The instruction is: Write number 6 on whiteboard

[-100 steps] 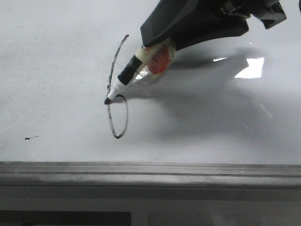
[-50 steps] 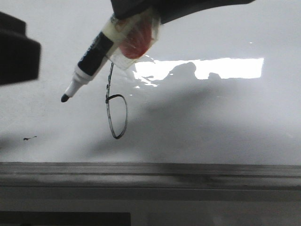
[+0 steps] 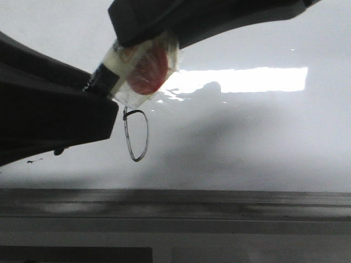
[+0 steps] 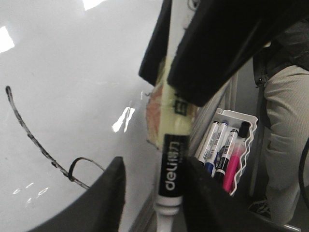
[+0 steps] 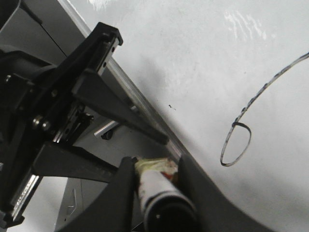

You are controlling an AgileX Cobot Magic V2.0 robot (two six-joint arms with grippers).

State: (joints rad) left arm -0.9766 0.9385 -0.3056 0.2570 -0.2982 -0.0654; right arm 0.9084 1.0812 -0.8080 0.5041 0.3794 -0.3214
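Note:
The number 6 (image 3: 137,135) is a thin black line on the whiteboard (image 3: 252,137). In the front view only its loop shows; the stem is hidden behind the marker. The right wrist view shows the number 6 (image 5: 237,145) except the top of its stem, and the left wrist view shows its stem and part of its loop (image 4: 34,140). My right gripper (image 3: 143,38) is shut on the black-and-white marker (image 3: 112,74), which is wrapped in tape, and holds it above the board. My left gripper (image 4: 155,169) stands open around the marker's (image 4: 171,166) tip end, with the tip poking out below the finger.
A grey metal rail (image 3: 175,203) runs along the board's near edge. A tiny black smudge (image 3: 35,160) lies at the left. A white tray with several markers (image 4: 227,150) hangs off the board's side. A person's leg (image 4: 285,145) stands beyond it.
My right gripper has lifted the marker off the board and carried it up and left. My left gripper has come in from the left and now surrounds the marker's tip.

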